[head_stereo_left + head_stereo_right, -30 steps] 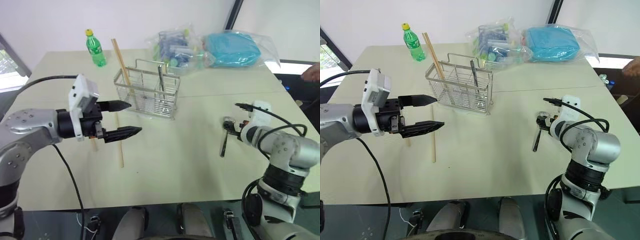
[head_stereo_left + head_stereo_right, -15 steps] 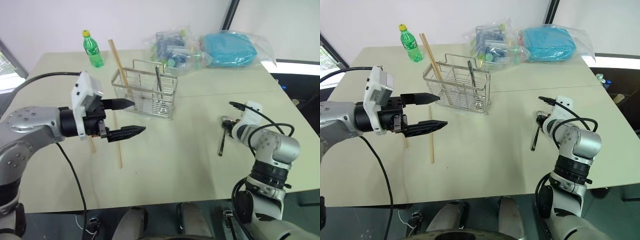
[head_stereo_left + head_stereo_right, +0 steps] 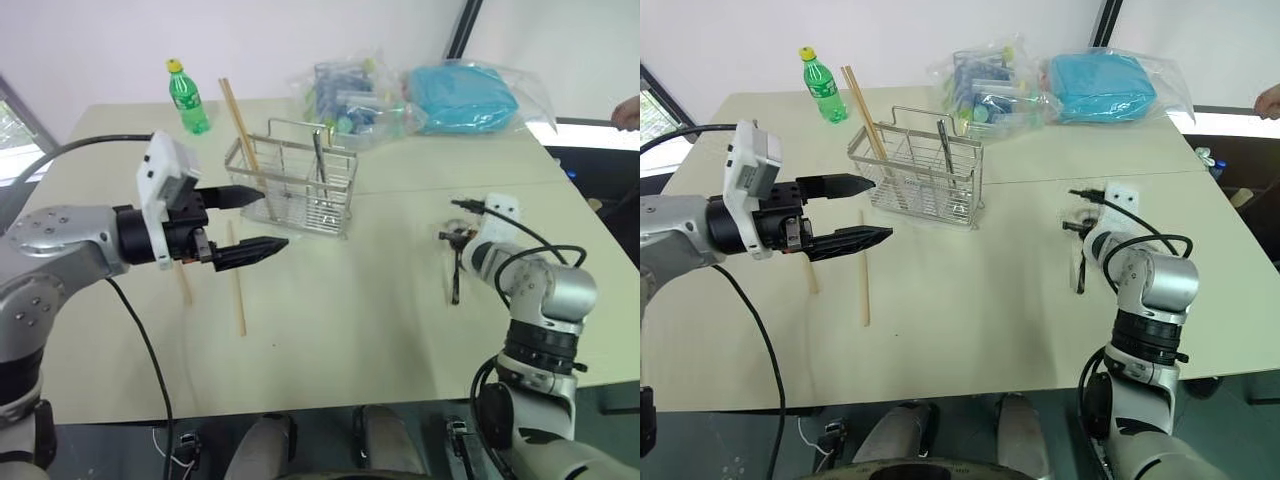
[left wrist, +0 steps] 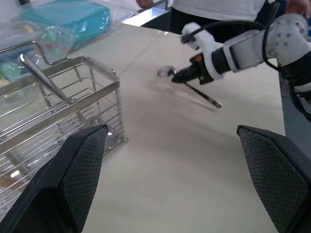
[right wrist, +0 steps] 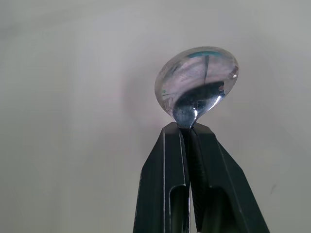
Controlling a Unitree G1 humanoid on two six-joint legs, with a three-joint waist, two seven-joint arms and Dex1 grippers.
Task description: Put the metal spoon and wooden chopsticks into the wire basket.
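Currently the spoon step is in hand, and two chopsticks are already dealt with. Starting on the left, the left claw (image 3: 246, 218) hangs above the tabletop (image 3: 360, 330) with its two black fingers spread wide apart and nothing between them. Just under and slightly behind it lie two loose wooden chopsticks (image 3: 237, 285), pale tan and thin, flat on the tabletop and roughly side by side; they have yet to be picked up. Just beyond that claw stands the wire basket (image 3: 295, 185), a silver grid rack with a loop handle; two more chopsticks lean out of its left end, and a dark slim piece of cutlery stands in a middle compartment.

Well to the right, the right claw (image 5: 187, 133) is pinched tight together on the metal spoon (image 5: 197, 85), gripping the neck right where the handle meets the bowl. The oval bowl is shiny and mirror-like and sticks out past the fingertips, while the thin dark handle (image 3: 456, 280) trails back below the claw, apparently clear of the tabletop.

Next, I judge, the right arm has to carry the spoon leftwards to the basket, tip it so the handle points down into an open compartment, and only then let go. The narrow neck grip may let the spoon swivel, so a slow carry seems wise
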